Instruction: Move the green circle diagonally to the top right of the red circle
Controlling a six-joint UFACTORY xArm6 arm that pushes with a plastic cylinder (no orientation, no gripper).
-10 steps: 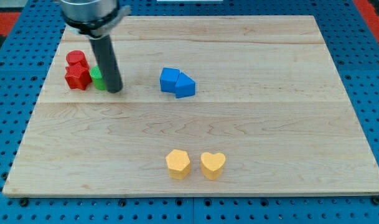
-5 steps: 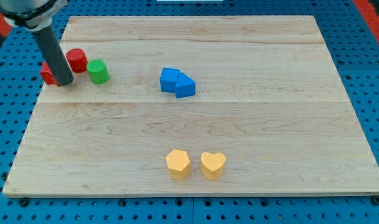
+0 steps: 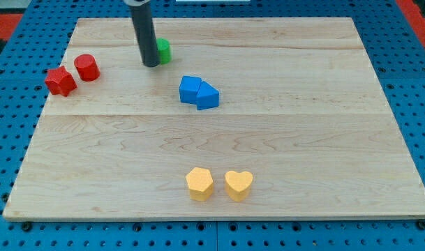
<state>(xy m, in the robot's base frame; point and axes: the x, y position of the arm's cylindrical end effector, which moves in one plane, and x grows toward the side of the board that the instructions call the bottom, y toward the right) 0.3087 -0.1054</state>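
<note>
The pale wooden table [image 3: 282, 132] carries seven small blocks, and the small red cylinder-shaped circle block [image 3: 86, 67] near the table's upper left serves as the landmark. The tool here is a straight dark rod with nothing that opens or closes, and it grips nothing. My tip [image 3: 150, 65] rests on the table well to the view's right of the red circle and about level with it. The small green circle block [image 3: 162, 50] sits touching or just beside the rod's right side, partly hidden behind it, so it lies to the upper right of the red circle, well apart from it. A red star-shaped block [image 3: 60, 81] lies just beside the red circle, to its lower left. Two blue blocks stand pressed together farther to the right of the red circle and a little lower: a blue cube-like block [image 3: 190, 88] and a blue wedge-shaped block [image 3: 207, 95] touching its right side. Far below and to the right of the red circle, near the table's bottom edge, a yellow hexagon-shaped block [image 3: 199, 183] and a yellow heart-shaped block [image 3: 238, 185] sit side by side, just apart.
</note>
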